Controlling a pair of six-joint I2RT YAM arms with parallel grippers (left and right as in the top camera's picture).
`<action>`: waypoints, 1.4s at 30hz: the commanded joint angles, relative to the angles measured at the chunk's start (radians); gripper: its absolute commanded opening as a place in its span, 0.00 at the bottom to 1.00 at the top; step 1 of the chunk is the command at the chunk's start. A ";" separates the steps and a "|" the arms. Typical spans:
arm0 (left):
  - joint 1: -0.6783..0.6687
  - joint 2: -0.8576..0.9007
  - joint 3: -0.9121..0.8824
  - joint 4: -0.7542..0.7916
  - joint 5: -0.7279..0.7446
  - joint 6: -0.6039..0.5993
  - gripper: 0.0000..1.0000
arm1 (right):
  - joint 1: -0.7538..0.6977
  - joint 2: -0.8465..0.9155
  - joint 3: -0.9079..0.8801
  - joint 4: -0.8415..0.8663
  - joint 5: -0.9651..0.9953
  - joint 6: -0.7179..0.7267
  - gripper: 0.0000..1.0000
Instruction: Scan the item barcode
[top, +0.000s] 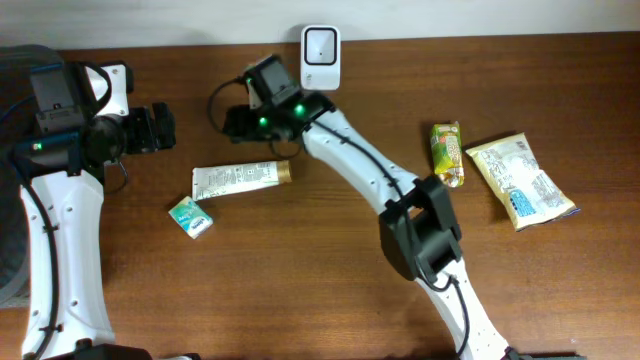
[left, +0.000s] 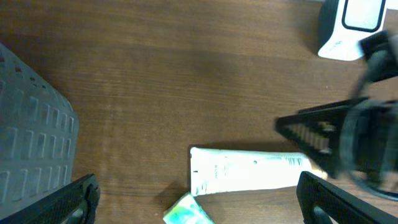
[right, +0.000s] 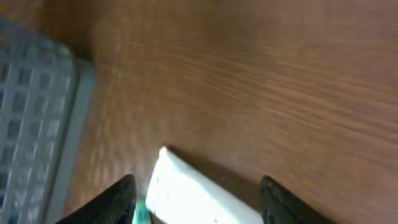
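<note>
Tube (top: 240, 180)?
— Flat on the table (top: 300, 290), near-left of the scanner (top: 320, 45); my right claw (right: 198, 193) hangs over it, fingers (right: 121, 202) apart, holding nothing.
— Advice?
— Straddle its middle, close gently, keep print facing the scanner.

Print on the white tube (top: 240, 179) is too small to read.

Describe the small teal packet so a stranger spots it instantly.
From the white scanner at the table's back edge, drop to the long white tube lower left. The small teal packet lies just below the tube's flat end: the smallest item, the only teal one.
</note>
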 joint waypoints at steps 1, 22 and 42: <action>0.002 -0.008 0.007 0.000 0.011 0.019 0.99 | 0.037 0.053 -0.087 0.064 0.001 0.093 0.63; 0.002 -0.008 0.007 0.000 0.011 0.020 0.99 | 0.008 -0.031 -0.171 -0.389 -0.055 -0.470 0.74; 0.002 -0.008 0.007 -0.001 0.011 0.019 0.99 | 0.111 -0.061 -0.159 -0.544 0.476 -0.352 0.72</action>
